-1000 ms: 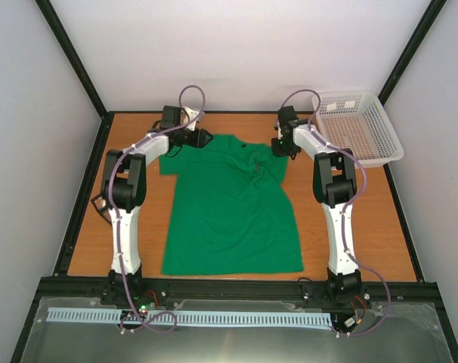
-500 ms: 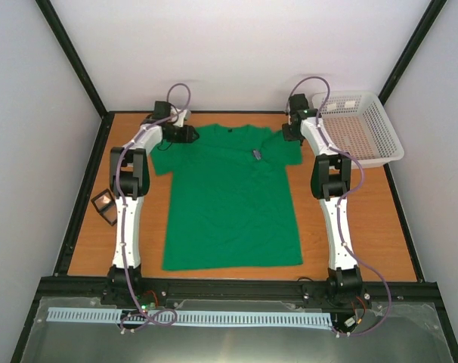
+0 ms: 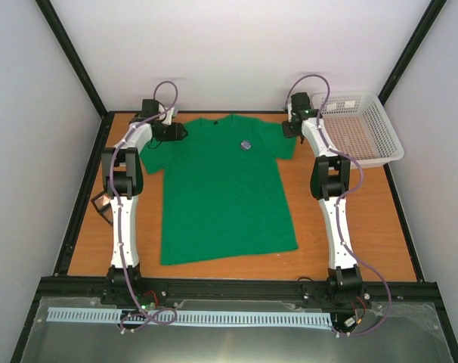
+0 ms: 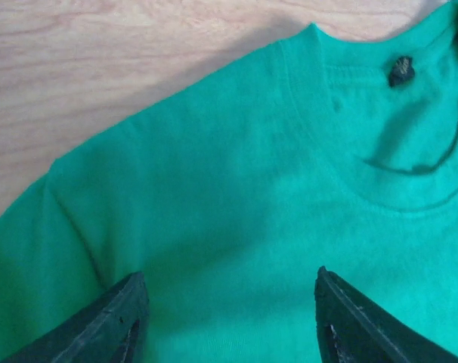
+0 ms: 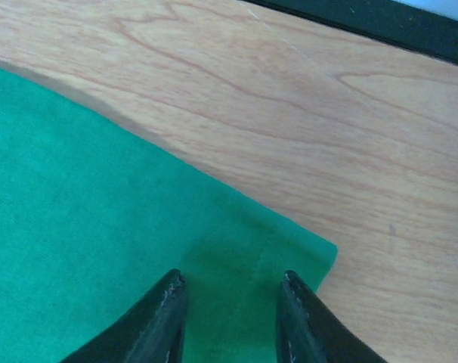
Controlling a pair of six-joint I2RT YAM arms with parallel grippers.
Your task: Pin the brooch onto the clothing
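The clothing (image 3: pixel 225 204), a bright green T-shirt, lies spread flat on the wooden table with its collar toward the far edge. The brooch (image 3: pixel 246 145), a small round bluish-grey badge, sits on the chest just right of the collar. My left gripper (image 3: pixel 181 131) hovers open over the shirt's left shoulder; in the left wrist view its fingers (image 4: pixel 127 321) stand wide over the cloth (image 4: pixel 236 189), near the dark collar label (image 4: pixel 400 70). My right gripper (image 3: pixel 287 129) is open over the right sleeve; its fingertips (image 5: pixel 167 302) straddle the sleeve corner (image 5: pixel 289 249) without pinching it.
A white plastic basket (image 3: pixel 380 147) stands at the back right, beside the right arm. A small black square-framed case (image 3: pixel 103 206) lies at the table's left edge next to the left arm. Black frame rails border the table.
Both arms have stretched toward the far edge and drawn the shirt flat and farther back. The brooch now shows face up on the chest. The right jaws have parted.
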